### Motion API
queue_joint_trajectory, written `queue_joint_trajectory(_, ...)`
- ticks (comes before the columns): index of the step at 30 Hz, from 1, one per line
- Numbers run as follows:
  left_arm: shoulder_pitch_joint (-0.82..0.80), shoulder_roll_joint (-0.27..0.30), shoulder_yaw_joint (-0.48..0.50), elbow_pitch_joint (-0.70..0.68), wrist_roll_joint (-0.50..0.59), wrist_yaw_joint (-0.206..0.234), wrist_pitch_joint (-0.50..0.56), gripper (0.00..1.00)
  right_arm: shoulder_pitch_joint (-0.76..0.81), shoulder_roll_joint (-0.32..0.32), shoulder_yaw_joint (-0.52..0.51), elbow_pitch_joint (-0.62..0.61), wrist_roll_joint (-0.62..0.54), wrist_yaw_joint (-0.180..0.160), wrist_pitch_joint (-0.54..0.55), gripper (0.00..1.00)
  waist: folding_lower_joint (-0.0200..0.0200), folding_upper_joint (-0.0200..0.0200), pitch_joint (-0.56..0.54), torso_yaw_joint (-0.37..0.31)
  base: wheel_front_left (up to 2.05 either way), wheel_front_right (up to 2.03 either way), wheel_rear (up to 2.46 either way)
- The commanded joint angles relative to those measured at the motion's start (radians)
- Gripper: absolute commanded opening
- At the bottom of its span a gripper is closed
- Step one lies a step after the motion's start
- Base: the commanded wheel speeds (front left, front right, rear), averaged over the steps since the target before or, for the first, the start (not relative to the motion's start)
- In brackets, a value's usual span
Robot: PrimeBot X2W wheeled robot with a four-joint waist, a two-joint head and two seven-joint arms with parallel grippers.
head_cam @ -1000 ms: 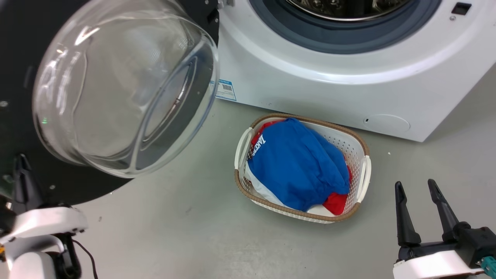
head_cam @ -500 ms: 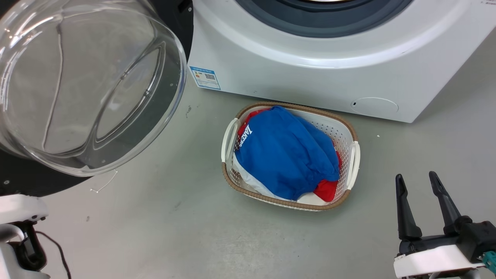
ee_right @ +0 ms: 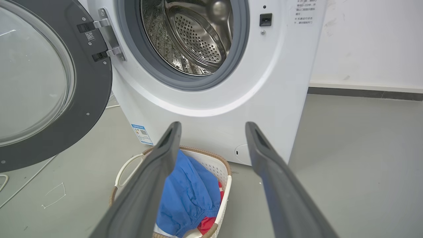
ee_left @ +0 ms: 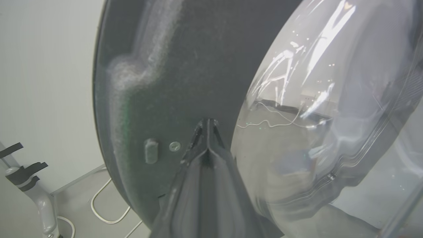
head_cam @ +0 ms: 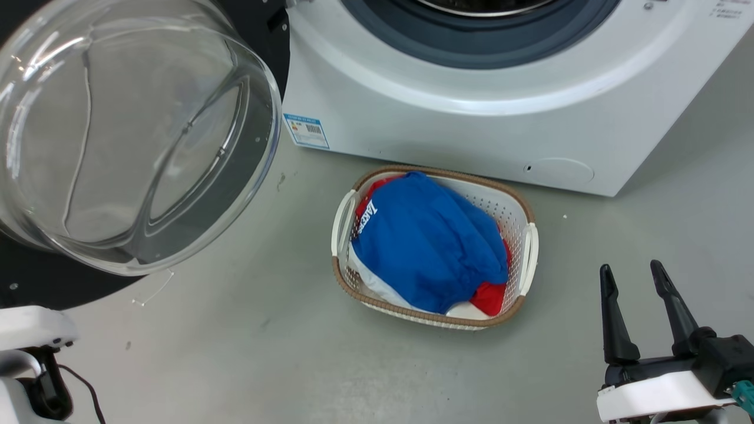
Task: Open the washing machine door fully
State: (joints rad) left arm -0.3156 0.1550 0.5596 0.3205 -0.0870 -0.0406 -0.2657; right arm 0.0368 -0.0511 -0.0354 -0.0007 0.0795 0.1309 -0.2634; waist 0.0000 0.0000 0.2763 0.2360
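The washing machine door (head_cam: 132, 141) stands swung open at the left of the washing machine (head_cam: 447, 123), its clear glass bowl bulging toward me. In the left wrist view my left gripper (ee_left: 207, 123) is shut with nothing between its fingers, its tips at the door's dark inner face (ee_left: 172, 66) just beside the glass bowl. My right gripper (head_cam: 636, 281) is open over the floor at the lower right, well apart from the door. In the right wrist view my right gripper (ee_right: 213, 127) faces the machine (ee_right: 264, 82), with the door (ee_right: 96, 86) hinged at its left and the steel drum exposed.
A white woven-rim basket (head_cam: 524, 212) holding blue and red clothes (head_cam: 430, 247) sits on the grey floor in front of the machine. A white cable (ee_left: 99, 205) and a pale stand (ee_left: 43, 205) lie by the wall behind the door.
The head camera has shifted. The door has swung further left away from the machine's opening, and the left finger seen at its lower edge has left the head view. The right gripper stays open.
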Motion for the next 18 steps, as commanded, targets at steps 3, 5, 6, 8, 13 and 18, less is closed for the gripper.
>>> queue_joint_trajectory(3, 0.03, -0.003, -0.019, -0.005, 0.027, -0.016, 0.002, 0.0, 0.004, 0.002, 0.006, 0.003, 0.013, 0.0, -0.002, 1.0, 0.0, 0.0, -0.038, -0.005, 0.0, 0.0, 0.0)
queue_joint_trajectory(5, 0.041, -0.006, -0.025, -0.014, 0.035, -0.021, 0.002, 0.0, 0.01, 0.002, 0.008, 0.003, 0.021, 0.0, -0.002, 1.0, 0.0, 0.0, -0.06, -0.009, 0.0, 0.0, 0.0)
queue_joint_trajectory(6, 0.05, -0.008, -0.027, -0.018, 0.039, -0.025, 0.002, 0.0, 0.015, 0.002, 0.008, 0.002, 0.025, 0.0, -0.002, 1.0, 0.0, 0.0, -0.071, -0.011, 0.0, 0.0, 0.0)
queue_joint_trajectory(8, 0.07, -0.013, -0.034, -0.032, 0.045, -0.031, 0.002, 0.0, 0.022, 0.002, 0.009, 0.001, 0.032, 0.0, -0.002, 1.0, 0.0, 0.0, -0.096, -0.016, 0.0, 0.0, 0.0)
queue_joint_trajectory(13, 0.125, -0.03, -0.059, -0.078, 0.067, -0.039, 0.002, 0.0, 0.045, 0.002, 0.012, -0.009, 0.044, 0.0, -0.002, 1.0, 0.0, 0.0, -0.159, -0.032, 0.0, 0.0, 0.0)
queue_joint_trajectory(18, 0.18, -0.05, -0.096, -0.135, 0.079, -0.049, 0.002, 0.0, 0.072, 0.002, 0.003, -0.032, 0.053, 0.0, -0.002, 1.0, 0.0, 0.0, -0.217, -0.047, 0.0, 0.0, 0.0)
